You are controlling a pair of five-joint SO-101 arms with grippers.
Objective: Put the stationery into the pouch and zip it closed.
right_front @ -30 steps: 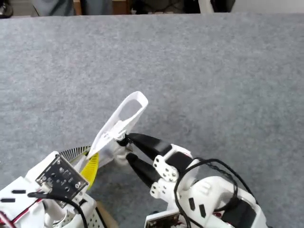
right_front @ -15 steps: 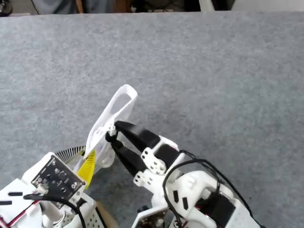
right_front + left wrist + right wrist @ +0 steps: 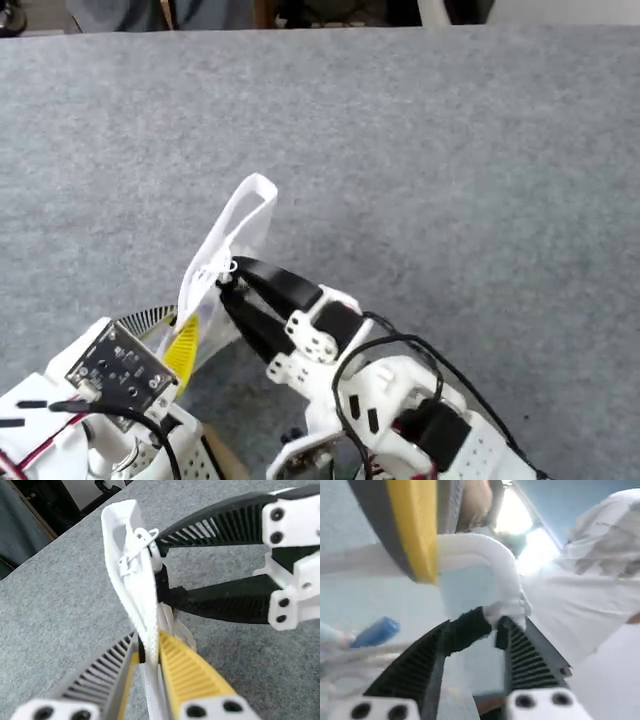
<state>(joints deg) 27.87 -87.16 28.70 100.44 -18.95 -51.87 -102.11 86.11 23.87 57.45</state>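
My right claw [image 3: 230, 280], the black-fingered one, has its tips nipped together on the zipper edge of the white mesh pouch [image 3: 238, 215]. The pouch stands tilted up off the grey table [image 3: 450, 150], and my left claw [image 3: 187, 338], yellow and grey, clamps its lower end. From the left wrist I see my own two fingers closed tight on the zipper tape, with the black tips pinching the same edge farther along, just by the white zip pull [image 3: 142, 537]. From the right wrist, white material sits between the black tips, and a blue item [image 3: 375, 632] lies nearby, too blurred for me to name.
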